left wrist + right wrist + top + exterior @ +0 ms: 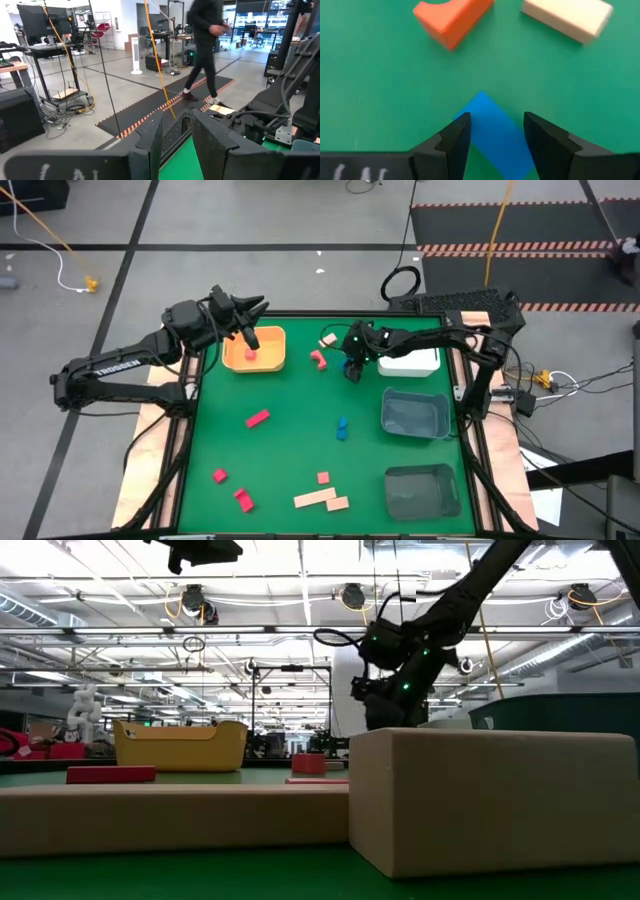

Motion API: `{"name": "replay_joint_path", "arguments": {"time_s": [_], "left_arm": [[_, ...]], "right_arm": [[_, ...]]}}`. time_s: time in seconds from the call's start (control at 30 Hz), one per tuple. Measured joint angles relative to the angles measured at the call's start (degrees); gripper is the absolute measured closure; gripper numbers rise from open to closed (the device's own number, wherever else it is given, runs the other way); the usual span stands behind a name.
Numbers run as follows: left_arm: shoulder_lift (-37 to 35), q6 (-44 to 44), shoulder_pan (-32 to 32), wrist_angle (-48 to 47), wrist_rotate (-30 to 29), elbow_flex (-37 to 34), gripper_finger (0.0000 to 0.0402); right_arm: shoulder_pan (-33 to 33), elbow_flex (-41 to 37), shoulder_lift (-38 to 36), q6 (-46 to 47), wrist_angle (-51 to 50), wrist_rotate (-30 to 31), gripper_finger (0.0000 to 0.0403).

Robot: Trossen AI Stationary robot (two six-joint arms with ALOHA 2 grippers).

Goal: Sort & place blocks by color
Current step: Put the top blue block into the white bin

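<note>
Red, blue and tan blocks lie scattered on the green mat (pixel 300 450). One pink block (pixel 250 355) lies in the orange tray (pixel 270 360). My left gripper (pixel 248 332) hangs open above that tray, holding nothing. My right gripper (pixel 492 131) is open low over the mat's far middle. Its fingers stand on either side of a blue block (pixel 490 125) that lies flat and turned slantwise to them. A red block (pixel 452 17) and a tan block (pixel 567 17) lie just beyond it. A second blue block (pixel 342 427) rests mid-mat.
A white tray (pixel 410 362) and two grey trays (pixel 415 415) (pixel 422 490) line the mat's right side. Tan bars (pixel 315 498) and red blocks (pixel 243 498) lie near the near edge, and a red bar (pixel 258 418) sits mid-left. A person walks in the room beyond (pixel 205 45).
</note>
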Motion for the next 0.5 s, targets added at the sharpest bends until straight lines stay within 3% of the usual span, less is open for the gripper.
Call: {"name": "replay_joint_path", "arguments": {"time_s": [0.2,0.33,0.5], "left_arm": [[0.0,-0.1,0.0,0.0,0.0,0.0,0.03],[0.0,0.0,0.0,0.0,0.0,0.0,0.03],[0.0,-0.5,0.0,0.0,0.0,0.0,0.03]], "right_arm": [[0.0,0.3,-6.4,-7.3,0.7,0.0,0.0227],[0.0,-0.8,-7.1,-18.7,0.1,-0.2,0.0223],[0.0,-3.1,-5.3,-22.0,0.1,-0.8,0.0211]]}}
